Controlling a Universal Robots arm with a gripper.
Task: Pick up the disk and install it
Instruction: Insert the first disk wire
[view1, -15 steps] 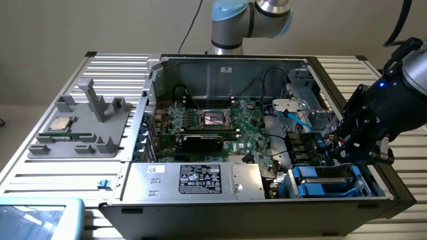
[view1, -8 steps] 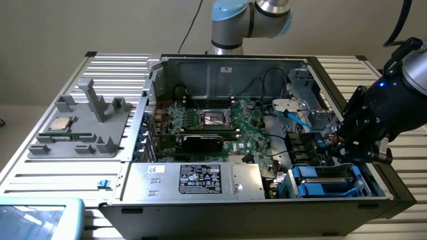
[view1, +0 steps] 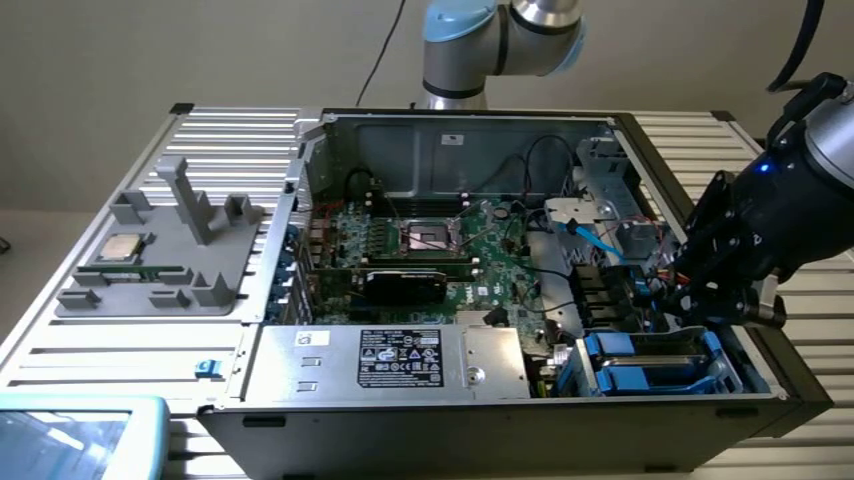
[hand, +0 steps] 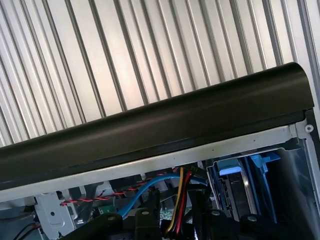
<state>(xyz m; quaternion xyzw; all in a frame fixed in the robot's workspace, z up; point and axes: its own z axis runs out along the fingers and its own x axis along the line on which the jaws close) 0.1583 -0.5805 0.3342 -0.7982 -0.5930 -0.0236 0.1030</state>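
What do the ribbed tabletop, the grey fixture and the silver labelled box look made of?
Tabletop: likely aluminium, bright ribbed slats with a dull sheen. Grey fixture: probably plastic, uniform matte grey, blocky posts. Silver box: seemingly sheet steel, flat folded panels, soft reflections.

No legible text; black label (view1: 400, 357) on silver box (view1: 274, 372): white print too small to read.

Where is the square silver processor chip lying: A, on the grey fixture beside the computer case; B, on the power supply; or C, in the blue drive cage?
A: the processor chip lies on the grey fixture, outside the computer case, at the exterior view's left.
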